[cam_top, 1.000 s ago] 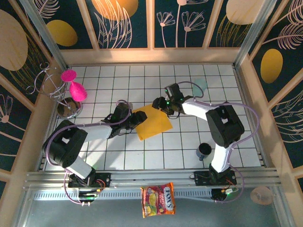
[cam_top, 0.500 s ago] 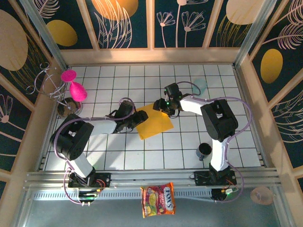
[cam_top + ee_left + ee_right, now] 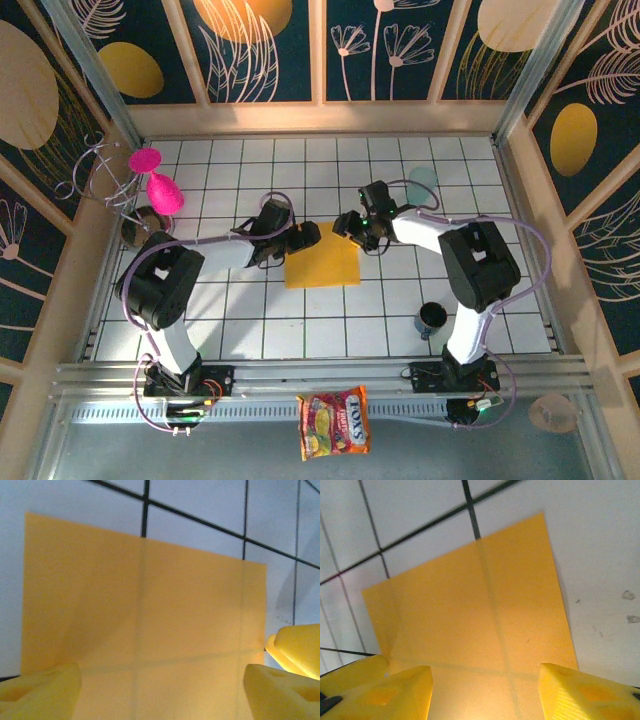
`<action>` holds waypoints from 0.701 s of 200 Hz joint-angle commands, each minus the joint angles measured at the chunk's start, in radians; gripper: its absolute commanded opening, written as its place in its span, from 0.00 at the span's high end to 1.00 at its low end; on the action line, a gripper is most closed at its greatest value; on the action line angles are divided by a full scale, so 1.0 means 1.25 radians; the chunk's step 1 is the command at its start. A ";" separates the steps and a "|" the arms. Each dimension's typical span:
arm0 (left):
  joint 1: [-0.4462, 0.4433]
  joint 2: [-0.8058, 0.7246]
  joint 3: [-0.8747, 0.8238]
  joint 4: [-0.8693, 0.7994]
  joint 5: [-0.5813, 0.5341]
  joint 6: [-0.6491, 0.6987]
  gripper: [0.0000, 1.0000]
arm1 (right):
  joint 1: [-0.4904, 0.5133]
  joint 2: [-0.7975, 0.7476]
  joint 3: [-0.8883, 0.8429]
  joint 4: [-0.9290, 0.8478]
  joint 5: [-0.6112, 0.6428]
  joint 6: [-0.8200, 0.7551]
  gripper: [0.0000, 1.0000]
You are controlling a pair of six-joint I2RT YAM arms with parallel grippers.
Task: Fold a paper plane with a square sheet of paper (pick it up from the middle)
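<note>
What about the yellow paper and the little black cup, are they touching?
Apart. The top view shows the square sheet of paper lying flat, with a stretch of bare white tiles between its edge and the black cup.

The table (image 3: 250, 330) is a white tiled top with dark grid lines, boxed in by wooden edging. An orange-yellow sheet of paper (image 3: 322, 262) lies flat at its centre, edges roughly square to the tile lines, which show faintly through it. A dark cup (image 3: 432, 318) stands at about 4 o'clock. A pale round disc (image 3: 422, 180) lies near 1 o'clock. A wire stand (image 3: 105, 180) sits at the edge around 10 o'clock.
</note>
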 commanded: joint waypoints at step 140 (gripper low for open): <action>-0.030 0.002 -0.035 0.029 0.063 -0.060 0.15 | -0.004 0.035 -0.038 -0.004 -0.076 -0.094 0.51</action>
